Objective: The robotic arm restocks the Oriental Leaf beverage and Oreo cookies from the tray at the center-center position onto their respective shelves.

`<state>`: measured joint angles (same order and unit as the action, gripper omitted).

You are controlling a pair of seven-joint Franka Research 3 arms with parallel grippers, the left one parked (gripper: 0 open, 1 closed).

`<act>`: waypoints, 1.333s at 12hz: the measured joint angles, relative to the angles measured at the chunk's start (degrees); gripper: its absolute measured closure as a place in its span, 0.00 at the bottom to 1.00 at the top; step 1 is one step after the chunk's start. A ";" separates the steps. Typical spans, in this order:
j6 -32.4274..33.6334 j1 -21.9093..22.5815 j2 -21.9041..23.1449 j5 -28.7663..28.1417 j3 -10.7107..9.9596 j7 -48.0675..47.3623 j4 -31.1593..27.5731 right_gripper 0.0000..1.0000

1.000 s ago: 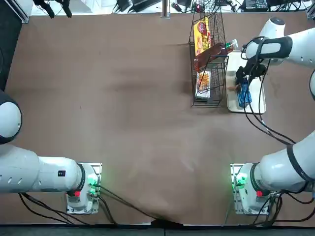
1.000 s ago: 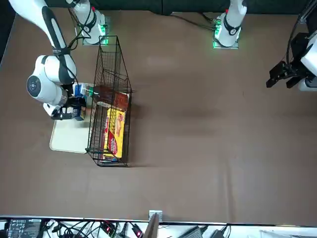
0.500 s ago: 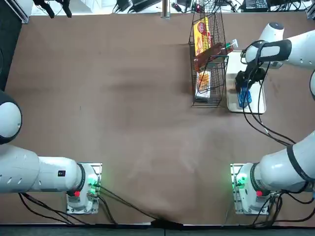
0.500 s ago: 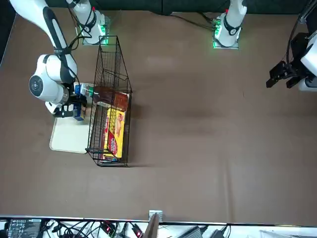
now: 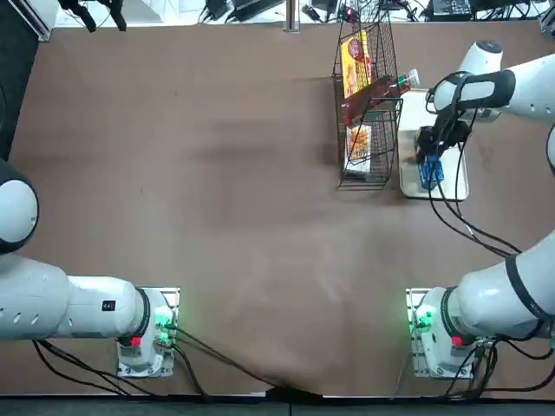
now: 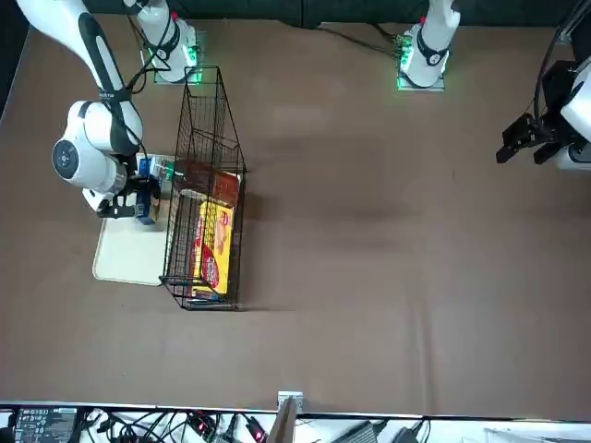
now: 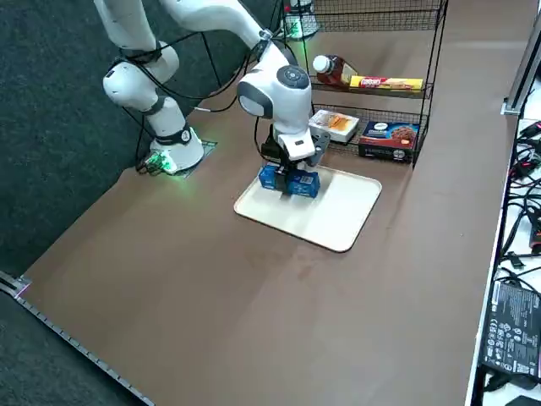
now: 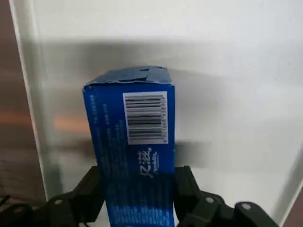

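My right gripper (image 8: 137,189) is shut on the Oreo cookies (image 8: 135,137), a blue packet with a barcode, one black finger against each long side. It holds the packet at the near end of the white tray (image 7: 338,216); I cannot tell whether the packet touches the tray. From overhead the gripper (image 5: 428,154) sits over the packet (image 5: 427,173), just right of the shelves (image 5: 364,95). The Oriental Leaf beverage (image 7: 338,72) lies on its side on an upper tier of the shelves (image 7: 380,85), white cap outward.
A white-and-orange box (image 6: 214,245) and a dark blue box (image 7: 387,139) fill the rack's lower tier. The far half of the tray (image 5: 451,186) is bare. My black cables (image 5: 451,217) trail from the wrist across the brown table.
The wrist has shifted very slightly over the tray. The blue packet stays between the fingers at the same spot.
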<state>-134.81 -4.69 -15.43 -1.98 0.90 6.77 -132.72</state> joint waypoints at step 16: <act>25.25 -2.87 3.29 0.02 -0.45 0.30 28.10 0.45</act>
<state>-109.56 -7.56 -12.13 -1.96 0.45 7.06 -104.62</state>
